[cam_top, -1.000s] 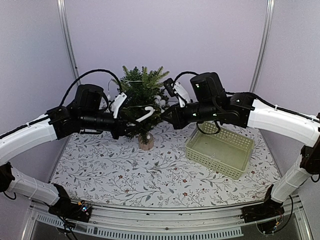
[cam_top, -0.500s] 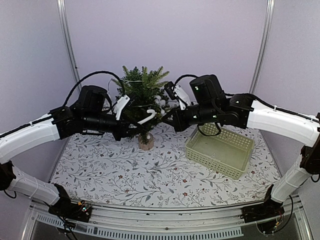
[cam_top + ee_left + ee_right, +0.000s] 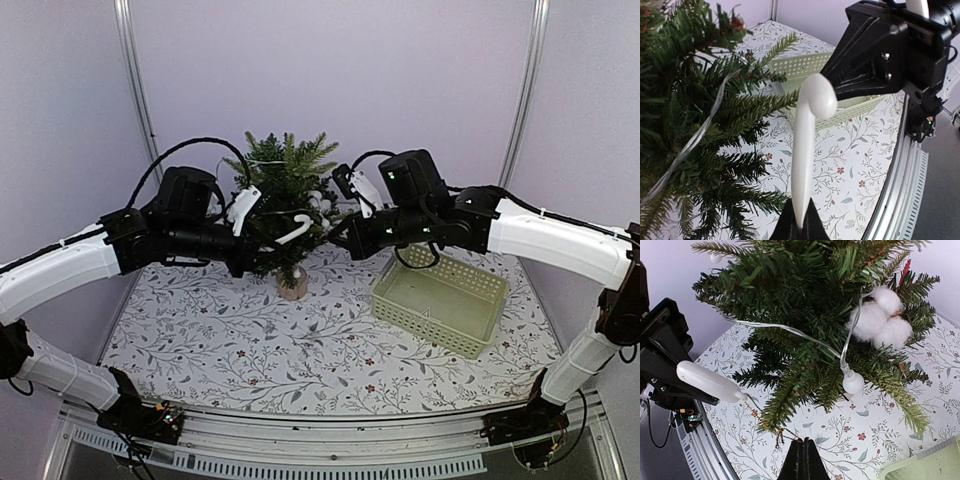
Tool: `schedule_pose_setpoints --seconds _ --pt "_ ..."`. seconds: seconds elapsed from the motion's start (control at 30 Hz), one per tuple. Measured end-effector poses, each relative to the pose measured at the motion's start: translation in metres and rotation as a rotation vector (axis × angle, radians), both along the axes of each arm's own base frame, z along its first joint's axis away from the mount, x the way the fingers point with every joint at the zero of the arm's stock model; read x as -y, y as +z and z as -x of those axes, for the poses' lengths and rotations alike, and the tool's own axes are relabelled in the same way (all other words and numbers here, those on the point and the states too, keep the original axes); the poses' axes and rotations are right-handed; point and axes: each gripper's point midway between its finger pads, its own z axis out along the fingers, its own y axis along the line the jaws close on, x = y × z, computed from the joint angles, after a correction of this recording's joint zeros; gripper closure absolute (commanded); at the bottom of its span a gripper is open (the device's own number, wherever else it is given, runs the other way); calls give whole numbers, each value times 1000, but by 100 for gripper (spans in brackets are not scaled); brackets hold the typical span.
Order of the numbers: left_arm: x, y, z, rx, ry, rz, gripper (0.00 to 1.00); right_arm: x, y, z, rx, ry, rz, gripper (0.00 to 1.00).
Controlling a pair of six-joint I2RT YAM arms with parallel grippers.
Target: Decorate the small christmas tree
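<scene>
Your left gripper is clamped on the straight end of a white cane ornament, and the frame edge crops most of its fingers. Your right gripper is closed, apparently pinching a gold thread too thin to trace fully. The small christmas tree stands between both grippers at the far side of the table. In the top view its branches are behind both sets of fingertips.

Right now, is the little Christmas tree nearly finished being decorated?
Partly. The tree already wears a light string and cotton balls. The left gripper holds a white cane, and the right gripper seems to pinch its gold thread. Hanging it on the tree is left.
</scene>
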Motion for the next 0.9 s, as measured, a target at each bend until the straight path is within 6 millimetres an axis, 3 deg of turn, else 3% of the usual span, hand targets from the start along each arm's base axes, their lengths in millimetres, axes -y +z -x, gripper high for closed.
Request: schedule_pose_setpoints --seconds 0.47,0.9 --pt "-3 -8 -1 -12 12 -27 100 -4 2 -12 -12 3 -14 100" --pt "-3 -8 -1 -13 13 -29 100 -4 4 -9 -1 35 -16 100"
